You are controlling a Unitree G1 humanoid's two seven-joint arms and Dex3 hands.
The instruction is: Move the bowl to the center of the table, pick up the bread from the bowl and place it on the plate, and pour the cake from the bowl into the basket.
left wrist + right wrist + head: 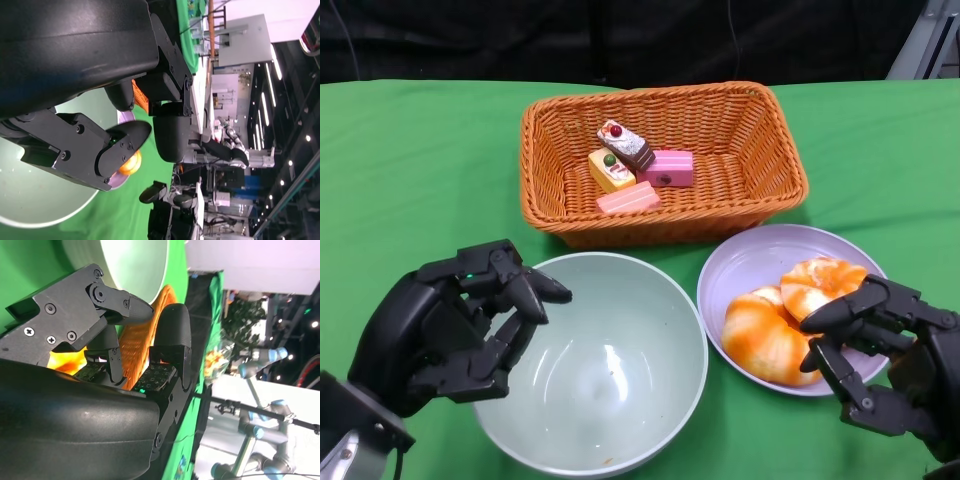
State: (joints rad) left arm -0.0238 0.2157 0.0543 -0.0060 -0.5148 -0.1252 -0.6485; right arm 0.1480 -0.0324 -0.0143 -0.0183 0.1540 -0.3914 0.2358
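From the head view I see the pale green bowl [590, 365] sitting empty on the green counter [410, 170], just in front of the wicker basket [760, 190], which holds four little cake pieces [640, 165]. Two bread rolls [790, 315] lie on the lilac plate [750, 260] beside the bowl. So I judge the job essentially done.

My left robot hand [470, 320] hangs at the bowl's near-left rim, fingers curled over the edge but with nothing between them that I can see. My right robot hand [880, 350] hovers at the plate's right edge, fingers bent and apart, holding nothing.

If I had to shift the bowl again, I'd expect it light, rigid and slick, so I'd pinch the rim rather than cup the wall. The rolls look soft; a gentle squeeze would do.

The right wrist view shows the right hand's fingers [170, 340] are bare. The left wrist view shows a gap between the left hand's fingers [170, 135] and, beyond the counter, robot arms.
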